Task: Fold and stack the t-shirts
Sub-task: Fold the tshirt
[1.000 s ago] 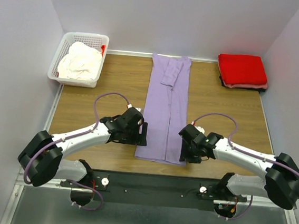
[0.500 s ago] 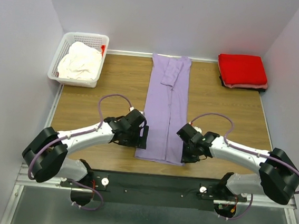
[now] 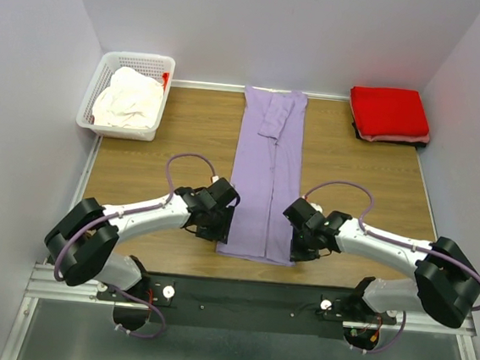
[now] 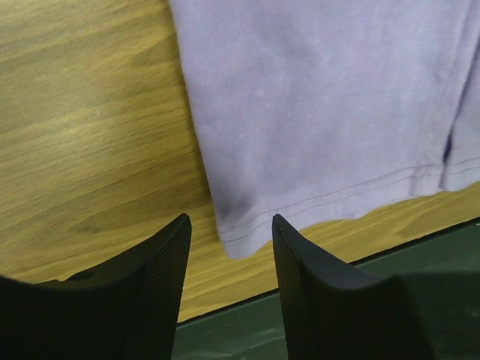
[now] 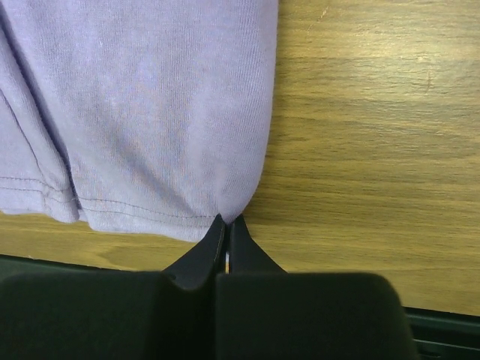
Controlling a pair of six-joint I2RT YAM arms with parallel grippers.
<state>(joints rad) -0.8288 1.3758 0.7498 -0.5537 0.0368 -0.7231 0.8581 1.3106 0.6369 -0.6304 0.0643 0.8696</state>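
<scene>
The purple t-shirt (image 3: 263, 182) lies long, from the worktop's (image 3: 157, 159) near edge to its far edge. The right hand (image 5: 227, 223) pinches its near right corner. The left hand (image 4: 229, 221) is open around the near left one.

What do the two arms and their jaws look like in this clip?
Both the left arm and the right arm have white links with bulky black joint housings. A lavender cable loops along each. The jaws are black and wedge-shaped, with finely textured inner faces.
</scene>
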